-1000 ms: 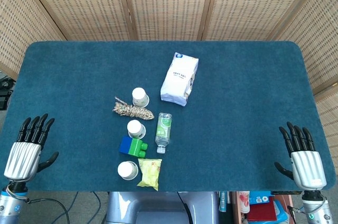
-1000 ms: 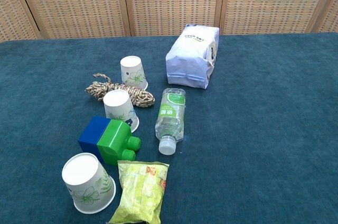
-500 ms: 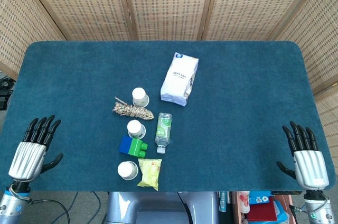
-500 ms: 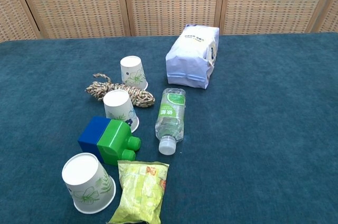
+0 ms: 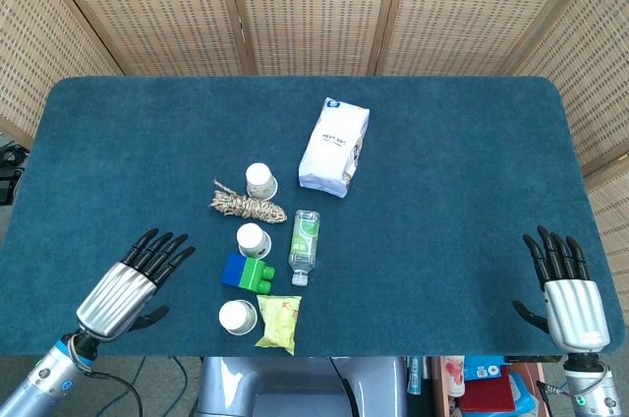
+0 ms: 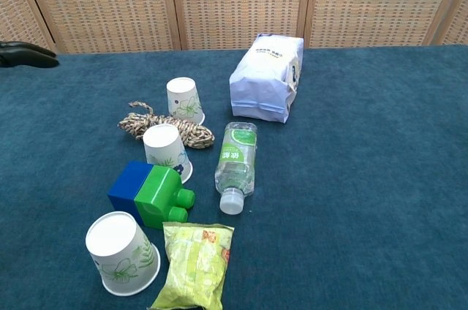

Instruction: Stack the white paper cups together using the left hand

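Three white paper cups with green flower prints stand upside down on the blue table. The far cup (image 5: 260,181) (image 6: 184,100) is beside a rope, the middle cup (image 5: 254,240) (image 6: 167,151) sits behind a toy block, and the near cup (image 5: 237,317) (image 6: 122,252) is by the front edge. My left hand (image 5: 131,282) hovers open to the left of the near cup, fingers spread; only its fingertips (image 6: 25,54) show at the chest view's left edge. My right hand (image 5: 566,286) is open at the front right corner, far from the cups.
A coiled rope (image 5: 246,206) lies between the far and middle cups. A blue-green block (image 5: 248,273), a lying plastic bottle (image 5: 305,245), a yellow-green snack packet (image 5: 279,323) and a white bag (image 5: 334,147) crowd the cups. A woven screen stands behind the table.
My left hand has swung in from the table's left front corner toward the near cup, now angled to the right. The right hand and all objects stay put.
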Robot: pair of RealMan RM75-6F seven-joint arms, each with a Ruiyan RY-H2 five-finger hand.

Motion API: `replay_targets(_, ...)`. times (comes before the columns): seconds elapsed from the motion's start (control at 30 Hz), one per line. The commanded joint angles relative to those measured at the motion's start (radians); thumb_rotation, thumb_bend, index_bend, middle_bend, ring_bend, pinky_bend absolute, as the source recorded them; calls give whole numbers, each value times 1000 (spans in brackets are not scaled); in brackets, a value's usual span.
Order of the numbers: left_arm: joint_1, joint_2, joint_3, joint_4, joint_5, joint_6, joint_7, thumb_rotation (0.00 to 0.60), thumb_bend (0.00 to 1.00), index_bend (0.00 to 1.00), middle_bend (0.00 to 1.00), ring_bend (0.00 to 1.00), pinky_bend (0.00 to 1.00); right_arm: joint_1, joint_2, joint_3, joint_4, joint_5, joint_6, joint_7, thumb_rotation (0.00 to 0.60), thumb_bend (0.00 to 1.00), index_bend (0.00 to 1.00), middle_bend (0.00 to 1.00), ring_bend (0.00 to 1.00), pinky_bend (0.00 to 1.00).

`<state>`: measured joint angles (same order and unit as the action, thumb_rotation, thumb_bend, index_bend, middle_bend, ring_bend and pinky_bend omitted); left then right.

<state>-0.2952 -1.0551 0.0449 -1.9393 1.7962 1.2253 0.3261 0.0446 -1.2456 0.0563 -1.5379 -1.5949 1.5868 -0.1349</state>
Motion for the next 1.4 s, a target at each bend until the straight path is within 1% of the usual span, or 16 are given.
replay_targets(0.03, -70, 42, 0, -81, -8, -111, 43, 600, 242, 34, 0, 0, 0, 1, 0, 0, 2, 1, -1, 2, 600, 52, 0, 0, 0, 0)
replay_targets(0.13, -97, 38, 0, -111, -31, -171, 73, 600, 242, 111, 0, 0, 0, 1, 0, 2, 4, 4, -2, 5, 600, 52, 0, 0, 0, 0)
replay_targets(0.23, -113, 25, -8, -125, -66, -204, 95, 600, 242, 186, 0, 0, 0, 1, 0, 3, 6, 4, 0, 7, 600, 52, 0, 0, 0, 0)
replay_targets(0.33, -123, 7, -14, -122, -96, -224, 125, 600, 242, 236, 0, 0, 0, 1, 0, 4, 6, 2, 2, 10, 600, 52, 0, 0, 0, 0)
replay_targets(0.47, -140, -17, -21, -117, -142, -257, 157, 600, 242, 238, 0, 0, 0, 2, -1, 4, 8, 4, 0, 9, 600, 52, 0, 0, 0, 0)
replay_targets(0.67, -178, -47, -39, -118, -240, -318, 215, 600, 242, 237, 0, 0, 0, 3, -3, 4, 9, 5, -2, 4, 600, 51, 0, 0, 0, 0)
replay_targets(0.9, -212, -75, -43, -120, -340, -364, 294, 600, 242, 237, 0, 0, 0, 3, -2, 7, 10, 10, -1, 11, 600, 52, 0, 0, 0, 0)
replay_targets(1.0, -229, -95, -43, -126, -387, -374, 330, 600, 242, 237, 0, 0, 0, 3, -1, 8, 12, 12, -1, 15, 600, 51, 0, 0, 0, 0)
replay_targets(1.4, -276, -160, -17, -129, -480, -373, 444, 600, 242, 237, 0, 0, 0, 1, 1, 12, 13, 16, 5, 23, 600, 52, 0, 0, 0, 0)
